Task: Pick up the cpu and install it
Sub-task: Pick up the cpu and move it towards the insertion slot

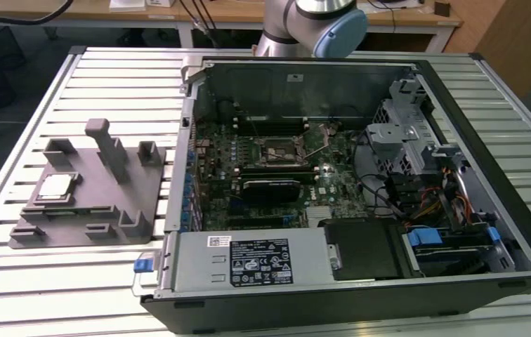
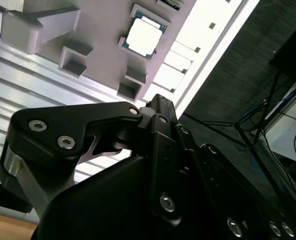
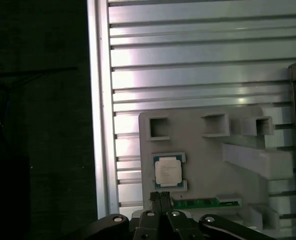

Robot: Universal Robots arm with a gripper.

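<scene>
1. Approach to the pick-up seems the step in hand: the tool (image 3: 160, 196) hangs above the grey fixture (image 3: 203, 150), still high up and well away from the cpu (image 3: 168, 170).
2. Its fingers look pressed together and carry nothing.
3. The cpu lies flat in its pocket on the fixture, which rests on the worktop (image 1: 125, 84) beside the open computer case (image 1: 453, 84).
4. In my judgement, a grasp calls for fingers spread wider than the chip and set square to its edges.
</scene>
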